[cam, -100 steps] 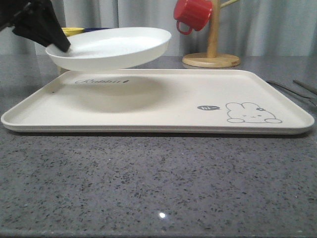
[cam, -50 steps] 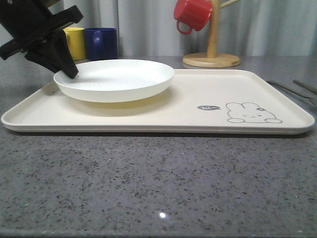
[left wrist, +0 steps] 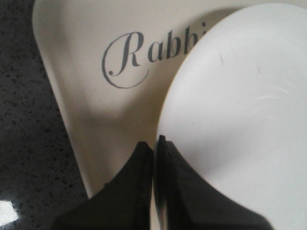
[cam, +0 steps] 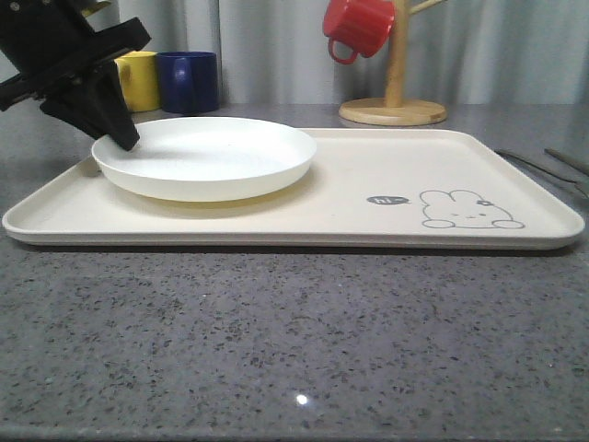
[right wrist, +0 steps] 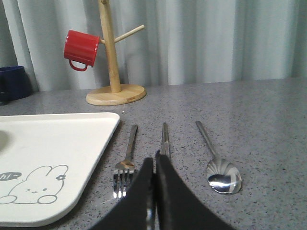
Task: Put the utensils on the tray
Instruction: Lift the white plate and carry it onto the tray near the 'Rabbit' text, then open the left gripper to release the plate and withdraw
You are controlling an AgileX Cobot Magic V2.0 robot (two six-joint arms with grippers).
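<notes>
One plate (cam: 204, 155) is held just above the tray (cam: 368, 226) in the front view, left gripper (cam: 118, 138) pinching its rim. Left wrist: jaws clamped on that rim, "Rabbit" script just ahead. Right wrist: right gripper (right wrist: 154, 165) closed, empty; chopsticks (right wrist: 165, 136) dead ahead on the table (right wrist: 259, 120), fork (right wrist: 125, 165) and spoon (right wrist: 218, 167) flanking, beside the tray.
</notes>
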